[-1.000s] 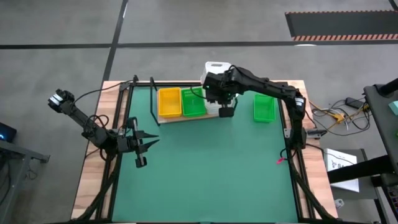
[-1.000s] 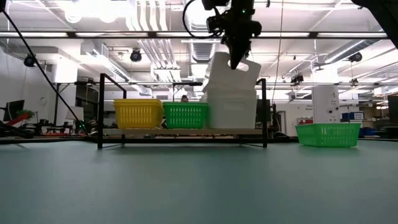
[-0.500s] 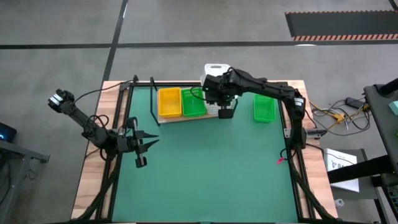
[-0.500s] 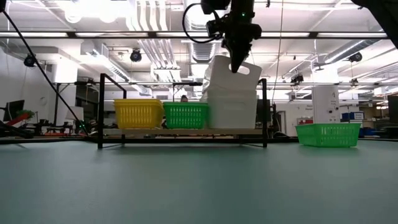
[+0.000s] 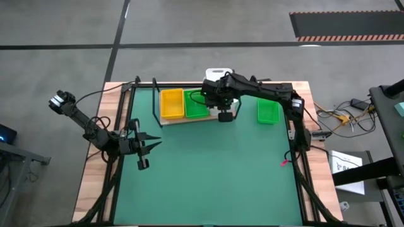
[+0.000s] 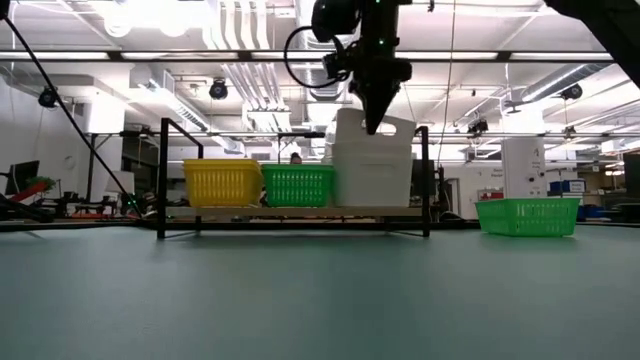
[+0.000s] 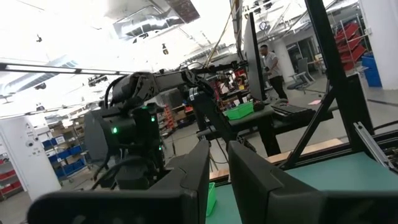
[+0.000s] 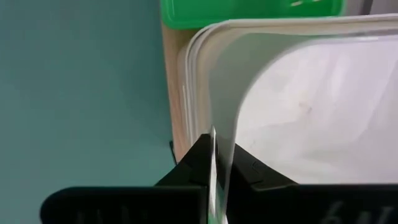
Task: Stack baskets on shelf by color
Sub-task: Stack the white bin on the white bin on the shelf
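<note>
White basket [image 6: 374, 160] was gripped by its front rim, right gripper [image 6: 374, 122] pinched shut on that rim from above, fingers pointing straight down. Right arm reached in from table's right side, bent across the shelf [image 6: 290, 212] end, wrist over the white stack [image 5: 218, 73]. Held basket sat nested into the white ones below, at shelf's right end; right wrist view showed rims [image 8: 193, 68] layered close, w/ held wall clamped between the dark fingers [image 8: 196, 163]. Yellow baskets [image 6: 222, 181] stood at shelf's left end, green baskets [image 6: 299, 185] touching beside them, mid-shelf. One green basket [image 6: 528, 216] lay on the mat [image 6: 320, 300], off shelf, to the right. Left gripper [image 5: 148, 144] waited high over mat nr table's left edge, fingers apart, arm folded back toward corner.
</note>
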Robot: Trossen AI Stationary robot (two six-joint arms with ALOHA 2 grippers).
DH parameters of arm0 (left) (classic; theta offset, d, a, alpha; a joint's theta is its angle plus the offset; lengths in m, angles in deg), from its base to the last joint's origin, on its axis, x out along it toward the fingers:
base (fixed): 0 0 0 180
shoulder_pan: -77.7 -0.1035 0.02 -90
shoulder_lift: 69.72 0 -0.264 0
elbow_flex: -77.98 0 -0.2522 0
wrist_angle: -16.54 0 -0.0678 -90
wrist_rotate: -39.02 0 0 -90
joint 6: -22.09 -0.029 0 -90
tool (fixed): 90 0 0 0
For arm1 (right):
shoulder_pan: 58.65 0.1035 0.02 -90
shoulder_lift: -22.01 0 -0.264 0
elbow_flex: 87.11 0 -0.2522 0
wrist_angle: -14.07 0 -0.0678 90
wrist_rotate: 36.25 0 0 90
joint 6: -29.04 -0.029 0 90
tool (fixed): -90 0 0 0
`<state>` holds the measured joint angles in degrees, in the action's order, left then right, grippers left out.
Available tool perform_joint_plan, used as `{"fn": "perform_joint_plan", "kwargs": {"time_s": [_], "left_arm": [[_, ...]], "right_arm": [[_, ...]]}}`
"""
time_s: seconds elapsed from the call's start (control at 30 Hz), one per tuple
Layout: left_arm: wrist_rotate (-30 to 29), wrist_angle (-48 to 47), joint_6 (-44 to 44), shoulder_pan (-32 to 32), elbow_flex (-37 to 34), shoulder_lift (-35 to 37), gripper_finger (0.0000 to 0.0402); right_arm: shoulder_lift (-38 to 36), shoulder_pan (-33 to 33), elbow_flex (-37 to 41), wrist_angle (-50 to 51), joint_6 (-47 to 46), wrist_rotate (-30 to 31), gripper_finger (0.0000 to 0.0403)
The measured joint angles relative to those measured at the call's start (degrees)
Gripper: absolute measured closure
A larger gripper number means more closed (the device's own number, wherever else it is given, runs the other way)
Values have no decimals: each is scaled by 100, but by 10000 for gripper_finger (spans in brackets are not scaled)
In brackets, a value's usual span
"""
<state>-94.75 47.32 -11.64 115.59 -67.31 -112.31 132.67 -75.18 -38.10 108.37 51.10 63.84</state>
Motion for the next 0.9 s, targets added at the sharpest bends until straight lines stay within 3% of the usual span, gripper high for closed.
{"fn": "perform_joint_plan", "kwargs": {"time_s": [0.4, 0.53, 0.67, 0.9], "left_arm": [[0, 0, -4, 0, -4, 9, 357], [1, 0, -4, 2, -4, 9, 357], [0, 0, -7, 0, -4, 9, 357], [1, 0, -7, 0, -4, 9, 357]], "right_arm": [[-64, 2, -74, 15, -97, 2, 296], [-143, 0, -289, -62, -118, 5, 282], [-149, -36, -393, -367, -105, 49, 301], [130, -286, -330, -731, 80, 57, 383]]}}
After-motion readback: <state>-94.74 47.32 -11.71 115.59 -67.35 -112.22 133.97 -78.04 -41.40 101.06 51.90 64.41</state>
